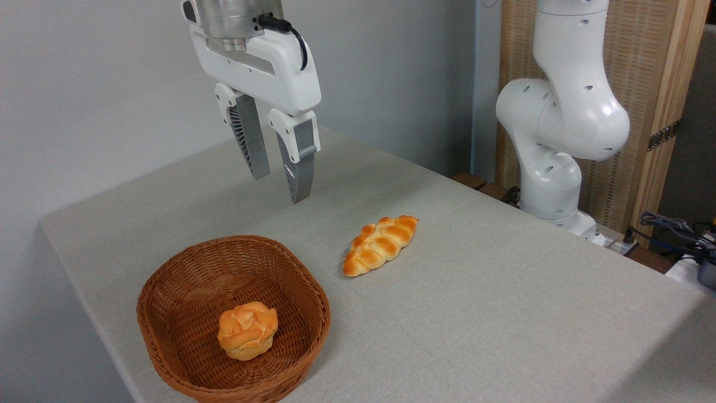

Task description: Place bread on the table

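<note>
Fabric of a light grey-beige weave covers the large flat rectangular table (503,313), its surface faintly grained and matte. On the near left of it stands a brown woven wicker basket (168,313), rounded at the corners, with a low flaring wall of tight, ribbed plaiting. Inside the basket, roughly in the middle, lies the small round golden-orange bun (247,330): its top is folded and knotted into soft glossy lobes, its base is paler and more yellow, and it rests on the basket floor away from the wall. It is the only thing in the basket. To the right of the basket and farther back, a long braided golden loaf with pointed ends (381,244) lies directly on the cloth, slanting from near left to far right, well apart from the basket. The white robot gripper with grey ribbed fingers (278,187) hangs in the air above the far rim of the basket, its two fingers spread apart with nothing between them.
</note>
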Controlling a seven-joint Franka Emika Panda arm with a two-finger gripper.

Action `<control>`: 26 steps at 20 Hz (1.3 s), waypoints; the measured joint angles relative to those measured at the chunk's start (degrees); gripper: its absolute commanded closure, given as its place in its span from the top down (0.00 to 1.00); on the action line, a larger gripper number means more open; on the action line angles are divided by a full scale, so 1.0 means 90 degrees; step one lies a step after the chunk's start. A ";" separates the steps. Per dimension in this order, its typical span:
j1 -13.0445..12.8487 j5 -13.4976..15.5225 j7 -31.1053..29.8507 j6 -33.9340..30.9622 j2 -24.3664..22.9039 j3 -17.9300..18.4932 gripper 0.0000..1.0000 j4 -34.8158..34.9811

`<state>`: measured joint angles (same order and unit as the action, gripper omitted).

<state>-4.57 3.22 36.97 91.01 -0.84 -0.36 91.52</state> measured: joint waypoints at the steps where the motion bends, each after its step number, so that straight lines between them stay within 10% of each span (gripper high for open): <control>1: 0.0002 0.0000 0.0000 0.0000 0.0000 0.0001 1.00 0.0000; 26: 0.0012 0.0000 0.0000 0.0261 -0.0019 0.0010 1.00 0.0077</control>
<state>-4.46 3.22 36.97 93.36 -1.01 -0.27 92.22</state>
